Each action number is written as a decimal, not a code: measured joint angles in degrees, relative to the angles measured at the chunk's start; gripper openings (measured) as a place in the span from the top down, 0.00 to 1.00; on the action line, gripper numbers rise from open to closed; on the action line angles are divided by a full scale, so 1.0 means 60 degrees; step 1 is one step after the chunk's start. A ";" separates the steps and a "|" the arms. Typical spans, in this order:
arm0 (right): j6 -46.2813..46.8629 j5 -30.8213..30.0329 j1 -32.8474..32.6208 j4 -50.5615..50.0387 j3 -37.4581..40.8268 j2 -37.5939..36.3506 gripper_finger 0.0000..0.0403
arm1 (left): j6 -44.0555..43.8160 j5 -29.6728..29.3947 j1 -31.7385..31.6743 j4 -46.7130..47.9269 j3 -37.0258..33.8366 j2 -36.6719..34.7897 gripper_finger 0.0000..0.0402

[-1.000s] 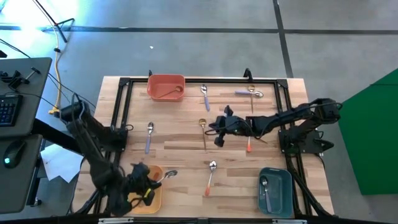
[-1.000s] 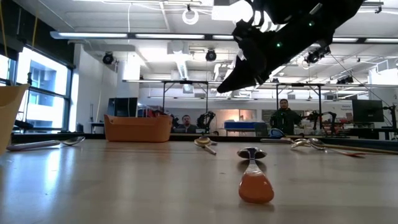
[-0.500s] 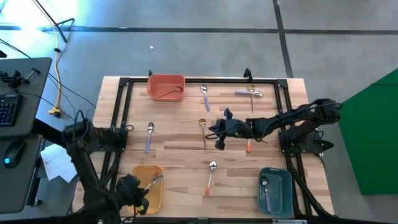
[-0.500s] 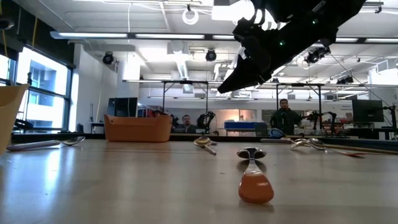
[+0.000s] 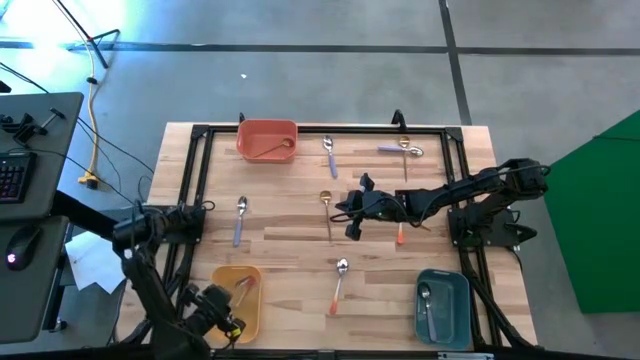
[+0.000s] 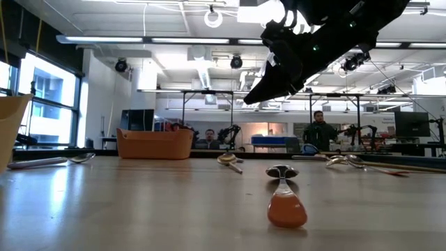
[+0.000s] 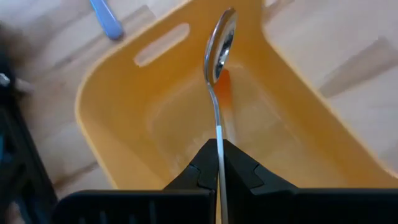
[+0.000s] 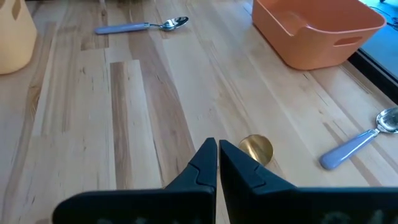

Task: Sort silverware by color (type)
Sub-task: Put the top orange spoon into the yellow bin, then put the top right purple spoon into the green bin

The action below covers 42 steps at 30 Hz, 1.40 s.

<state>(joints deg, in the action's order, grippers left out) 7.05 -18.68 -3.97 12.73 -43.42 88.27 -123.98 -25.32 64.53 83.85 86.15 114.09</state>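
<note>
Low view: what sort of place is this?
Probably a robotics lab or workshop: a wooden table ringed by a black frame, more benches and two people behind it, under strip lights.

Light wooden slatted desk (image 5: 290,235) with black metal frame. Red rectangular plastic bin (image 5: 267,139) at far left edge. Yellow rectangular plastic bin (image 5: 239,301) near left corner. Teal rectangular plastic bin (image 5: 443,303) near right corner. Green panel (image 5: 600,215) right of desk. Black keyboard (image 5: 12,176) far left.
</note>
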 joint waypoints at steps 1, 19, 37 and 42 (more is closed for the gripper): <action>0.0000 0.0000 0.0000 0.0004 0.0000 0.0000 1.00 | 0.0238 0.0067 -0.0071 0.0033 -0.0004 0.0058 1.00; -0.0147 -0.0033 -0.0029 0.0000 0.0000 0.0000 1.00 | 0.1993 0.1191 -0.0763 -0.1333 -0.0716 0.0176 1.00; -0.0506 -0.0022 -0.0029 -0.0004 0.0000 0.0000 1.00 | 0.5403 0.2141 -0.1226 -0.1584 -0.0555 0.0169 0.75; -0.0714 -0.0007 -0.0029 0.0004 0.0000 0.0000 1.00 | 0.6658 0.2208 -0.1417 -0.0831 0.0166 0.0169 0.68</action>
<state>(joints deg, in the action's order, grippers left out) 2.77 -18.72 -4.14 12.75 -43.42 88.27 -84.03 -12.08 56.03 78.87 87.15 115.11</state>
